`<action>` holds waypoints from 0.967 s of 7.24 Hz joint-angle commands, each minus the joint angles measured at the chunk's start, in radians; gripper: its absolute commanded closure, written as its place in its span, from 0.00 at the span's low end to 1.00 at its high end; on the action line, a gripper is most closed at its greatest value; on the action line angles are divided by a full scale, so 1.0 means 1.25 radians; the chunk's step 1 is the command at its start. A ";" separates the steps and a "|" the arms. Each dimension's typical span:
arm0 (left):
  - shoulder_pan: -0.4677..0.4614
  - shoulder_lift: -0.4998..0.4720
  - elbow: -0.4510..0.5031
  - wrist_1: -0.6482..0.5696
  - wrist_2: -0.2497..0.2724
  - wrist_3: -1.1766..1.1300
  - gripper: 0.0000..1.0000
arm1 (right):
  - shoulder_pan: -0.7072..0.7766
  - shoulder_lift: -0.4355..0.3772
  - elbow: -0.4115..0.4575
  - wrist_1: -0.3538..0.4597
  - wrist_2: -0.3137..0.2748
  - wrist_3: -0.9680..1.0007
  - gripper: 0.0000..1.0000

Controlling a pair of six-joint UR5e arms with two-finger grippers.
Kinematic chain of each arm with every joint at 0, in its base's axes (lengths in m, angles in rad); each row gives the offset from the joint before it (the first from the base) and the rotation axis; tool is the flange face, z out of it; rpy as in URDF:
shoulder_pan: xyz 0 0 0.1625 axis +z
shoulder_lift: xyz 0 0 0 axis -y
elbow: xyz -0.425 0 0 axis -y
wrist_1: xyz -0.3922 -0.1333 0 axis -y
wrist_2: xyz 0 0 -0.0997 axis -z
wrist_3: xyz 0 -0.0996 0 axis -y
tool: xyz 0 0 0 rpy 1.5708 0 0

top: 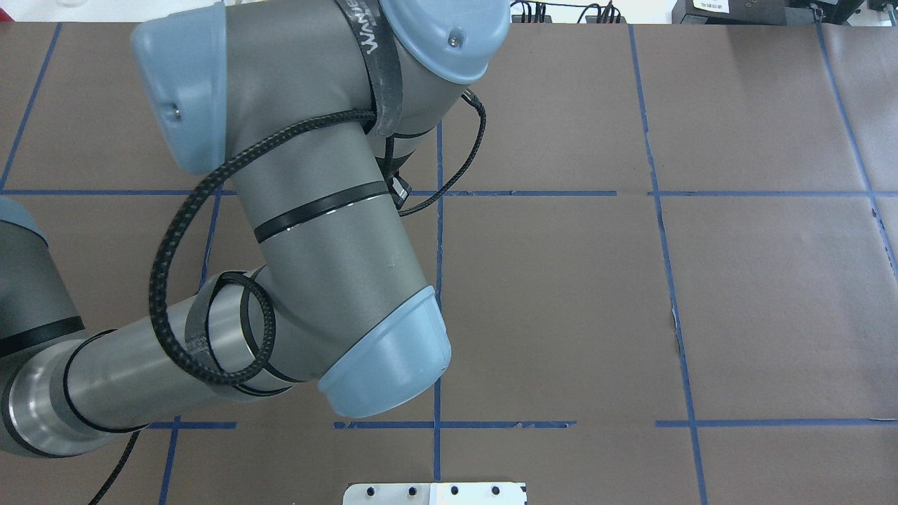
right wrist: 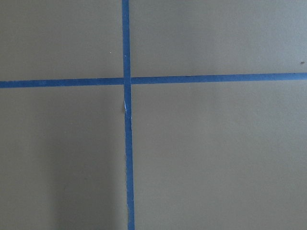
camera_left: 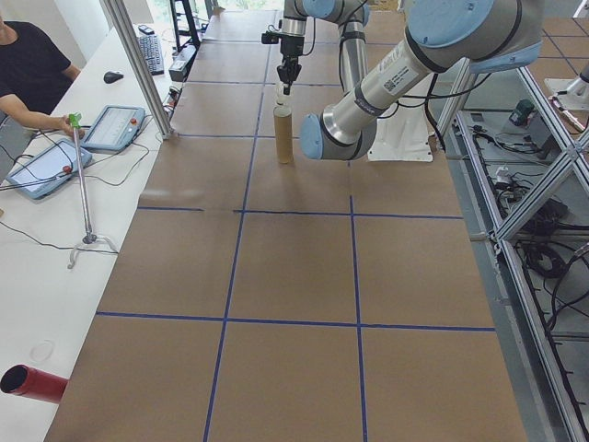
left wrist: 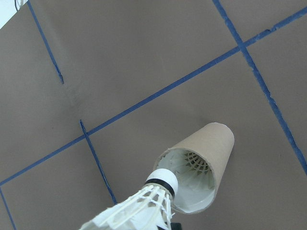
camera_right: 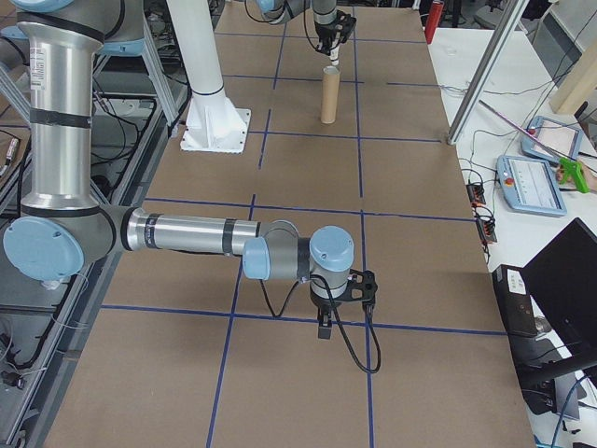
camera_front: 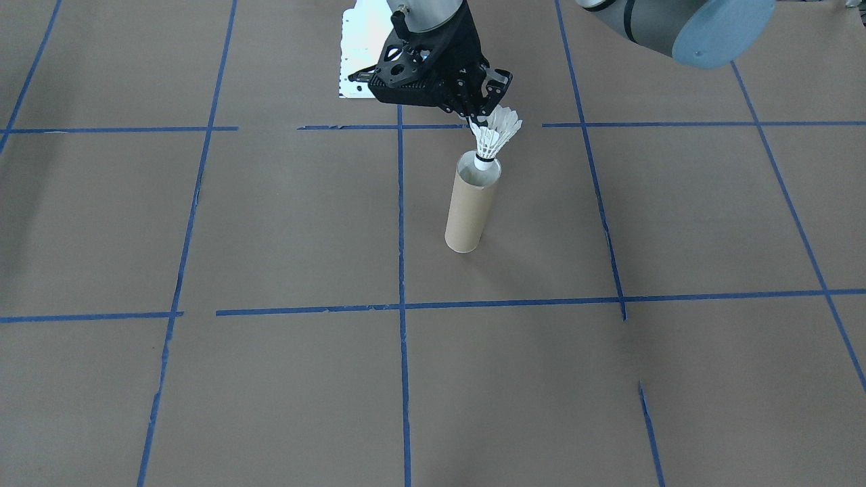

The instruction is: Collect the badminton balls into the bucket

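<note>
A white feather shuttlecock (camera_front: 497, 135) hangs cork tip down in my left gripper (camera_front: 477, 120), which is shut on the edge of its feathers. The tip with its black band sits right at the mouth of the bucket (camera_front: 470, 210), an upright tan cardboard tube. In the left wrist view the shuttlecock (left wrist: 153, 203) reaches the bucket's (left wrist: 218, 143) near rim, and another shuttlecock (left wrist: 194, 165) lies inside. My right gripper (camera_right: 324, 329) hovers high over the table far from the bucket. It shows only in the exterior right view, so I cannot tell its state.
The white robot base plate (camera_front: 358, 47) lies behind the bucket. My left arm (top: 316, 231) hides the bucket in the overhead view. A person (camera_left: 28, 74) sits at the side table with tablets (camera_left: 115, 127). A red cylinder (camera_left: 32, 382) lies at that table's near end.
</note>
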 commanded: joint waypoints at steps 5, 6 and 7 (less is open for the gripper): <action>0.027 0.008 0.023 -0.006 -0.001 0.011 0.01 | 0.000 0.000 0.000 0.000 0.000 -0.001 0.00; 0.027 0.009 0.020 -0.008 -0.001 0.011 0.00 | 0.000 0.000 0.000 0.000 0.000 0.000 0.00; 0.027 0.015 0.012 -0.008 -0.002 0.009 0.00 | 0.000 0.000 0.000 0.000 0.000 -0.001 0.00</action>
